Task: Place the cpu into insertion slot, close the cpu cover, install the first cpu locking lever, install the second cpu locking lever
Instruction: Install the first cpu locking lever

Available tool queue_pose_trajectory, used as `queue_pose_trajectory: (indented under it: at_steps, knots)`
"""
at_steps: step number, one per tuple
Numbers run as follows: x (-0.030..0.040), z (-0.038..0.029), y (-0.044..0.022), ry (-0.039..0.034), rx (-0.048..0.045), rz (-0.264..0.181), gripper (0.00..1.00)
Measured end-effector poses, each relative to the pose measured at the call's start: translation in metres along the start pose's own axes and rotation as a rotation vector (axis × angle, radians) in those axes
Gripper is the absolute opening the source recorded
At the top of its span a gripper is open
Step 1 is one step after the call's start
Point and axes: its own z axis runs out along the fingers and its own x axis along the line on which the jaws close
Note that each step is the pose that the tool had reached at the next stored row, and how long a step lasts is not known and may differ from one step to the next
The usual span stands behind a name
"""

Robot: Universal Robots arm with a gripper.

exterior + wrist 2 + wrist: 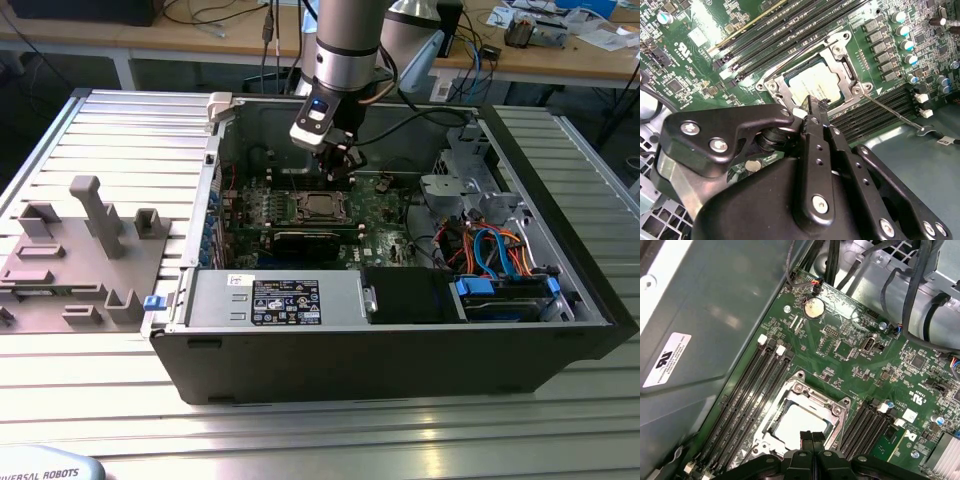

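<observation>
Your cpu [815,85] lies in the insertion slot [847,75]. The cpu cover [781,95] is down over it, its window framing the silver top. One thin locking lever [895,114] juts out across the memory slots [852,117]; it looks unhooked, though that's hard to confirm. The gripper [810,436] hangs at the cover's edge, fingers pressed together on nothing. In the exterior view the open computer case [400,340] holds the motherboard [385,200]. From the socket, the power supply [280,300] is at 6 o'clock and the drive bay [500,295] at 4.
</observation>
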Motion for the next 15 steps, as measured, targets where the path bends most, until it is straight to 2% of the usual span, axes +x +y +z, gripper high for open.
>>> queue_pose_trajectory:
  at_steps: [15]
  knots:
    - [0.0,0.0,0.0,-0.0013,-0.0004,-0.053,0.11]
